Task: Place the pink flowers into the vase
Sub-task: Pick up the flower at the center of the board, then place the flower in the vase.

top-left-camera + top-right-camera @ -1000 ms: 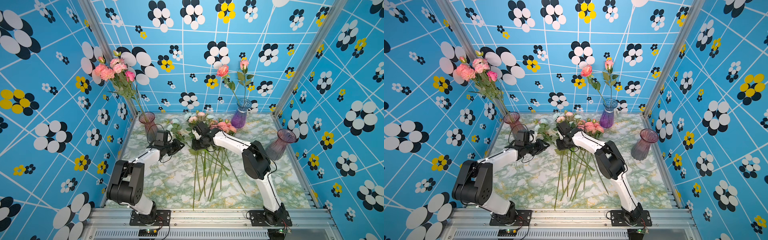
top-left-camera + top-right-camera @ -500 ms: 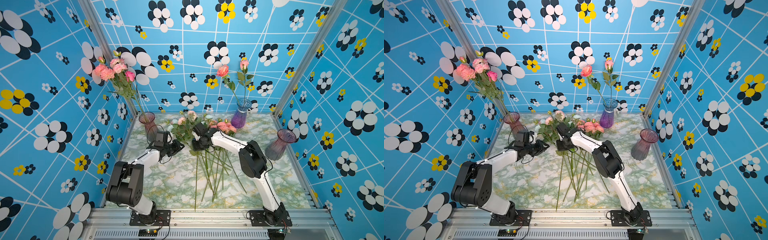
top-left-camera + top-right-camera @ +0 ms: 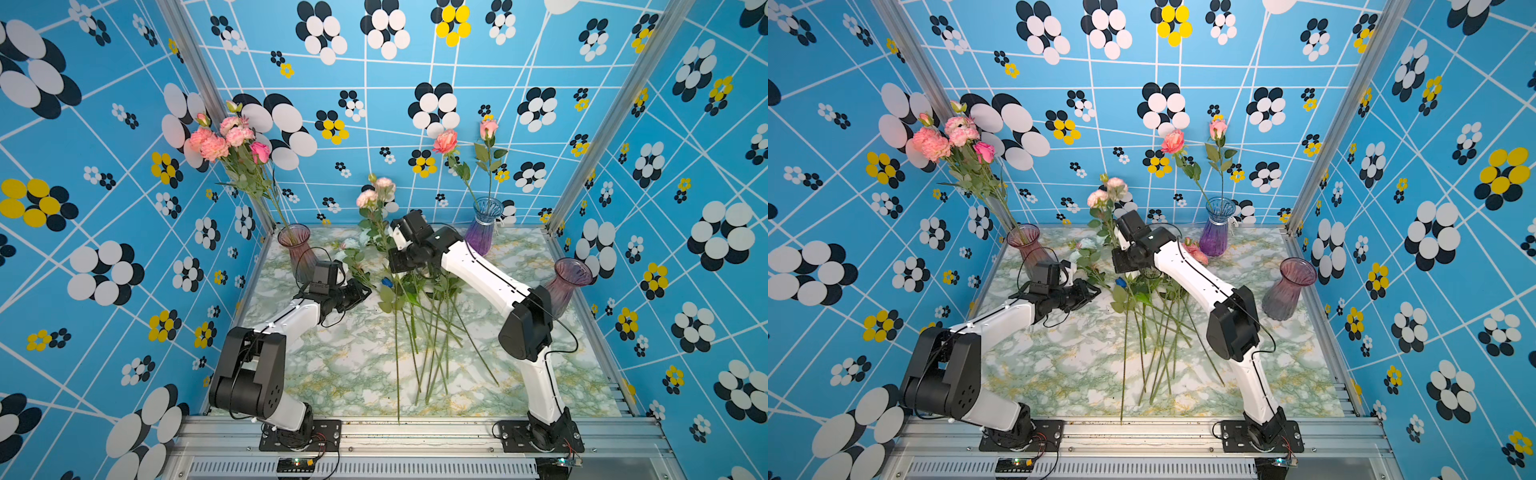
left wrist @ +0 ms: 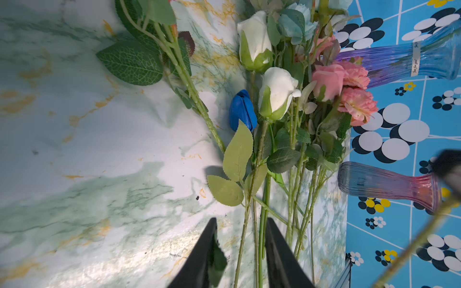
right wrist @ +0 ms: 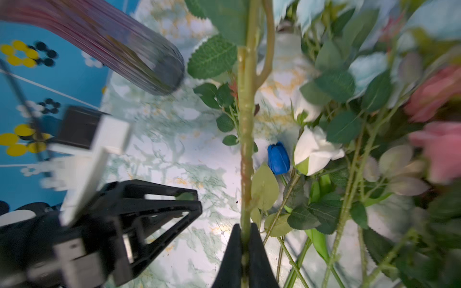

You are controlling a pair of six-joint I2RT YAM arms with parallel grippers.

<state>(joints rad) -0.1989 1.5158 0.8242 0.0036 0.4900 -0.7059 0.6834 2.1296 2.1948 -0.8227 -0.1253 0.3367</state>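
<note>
Marble table (image 3: 332,374) — right end effector (image 5: 245,227) grips pink flowers (image 3: 368,198); left end effector (image 4: 240,222) narrowly parted.

Top views high, looking down, wrist views close, sharing blue bud (image 4: 242,111)

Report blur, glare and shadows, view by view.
Right wrist: stem sharp, vase and pink blooms at the edges smeared by blur. Left wrist: white buds crisp, glare on the table, a blurred stalk across one corner. Both top views: sharp throughout, evenly lit, no harsh shadows.
</note>
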